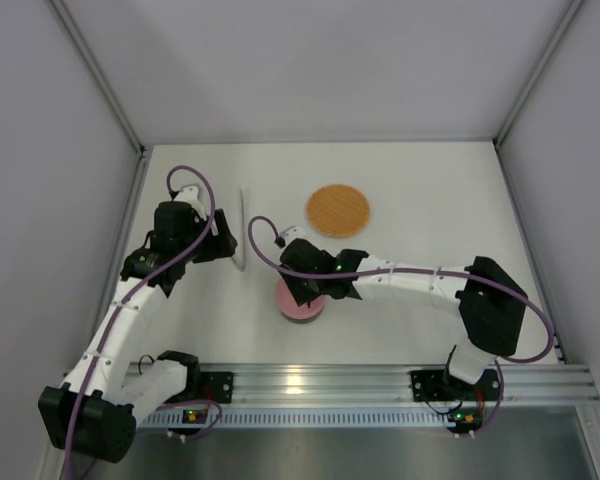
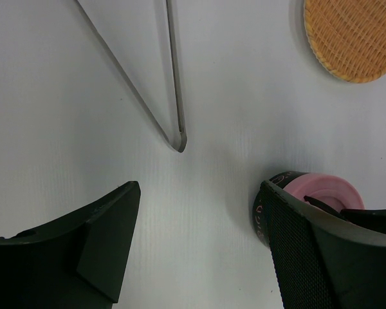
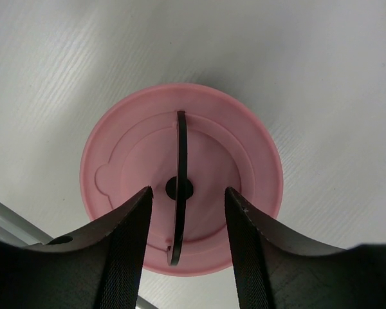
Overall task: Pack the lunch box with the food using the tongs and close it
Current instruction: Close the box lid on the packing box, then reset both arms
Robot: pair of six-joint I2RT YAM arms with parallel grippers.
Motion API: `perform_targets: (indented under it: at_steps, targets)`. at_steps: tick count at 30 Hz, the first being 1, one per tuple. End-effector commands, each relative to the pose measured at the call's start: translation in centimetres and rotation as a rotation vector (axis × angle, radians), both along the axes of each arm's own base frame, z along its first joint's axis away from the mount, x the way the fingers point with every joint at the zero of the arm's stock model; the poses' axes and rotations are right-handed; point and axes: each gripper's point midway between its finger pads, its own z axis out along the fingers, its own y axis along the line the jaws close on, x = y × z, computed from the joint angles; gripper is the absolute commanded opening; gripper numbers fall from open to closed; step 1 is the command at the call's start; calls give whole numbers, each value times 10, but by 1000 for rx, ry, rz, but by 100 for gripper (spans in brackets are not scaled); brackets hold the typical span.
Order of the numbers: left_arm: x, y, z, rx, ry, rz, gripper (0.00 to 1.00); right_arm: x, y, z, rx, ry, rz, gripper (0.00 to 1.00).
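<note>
White matte tabletop. Plain pale grey walls on three sides. Aluminium rail along near edge. Light even, soft.

The round pink plastic lid has a thin black curved handle; flat round waffle orange-brown; slim metal tongs silver-grey; bench white.

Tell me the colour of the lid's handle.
Black: the handle is a thin strip across the pink lid; the right wrist view shows it best.
</note>
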Motion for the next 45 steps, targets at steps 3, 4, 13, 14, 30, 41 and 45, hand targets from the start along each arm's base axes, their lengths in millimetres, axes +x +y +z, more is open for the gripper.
perform_targets:
  at_steps: [3,4,13,14,30,41,45]
  targets:
    - [2,-3,2,-1,-13,-23,80,-1,-1,16,-41,-35,19,50]
    - [2,-4,2,-2,-10,-22,80,0,-1,20,-38,-44,20,51]
    - [2,-3,1,1,-9,-21,80,5,7,64,43,-104,45,56]
    - [2,-3,1,0,-9,-20,80,4,7,69,55,-108,50,56]
    - [2,-3,-1,8,0,-23,80,15,-56,189,354,-396,-151,100]
    - [1,-3,1,12,-4,-24,81,11,-151,212,473,-533,-423,99]
    - [2,-2,0,15,0,-20,82,9,-164,207,467,-546,-452,99]
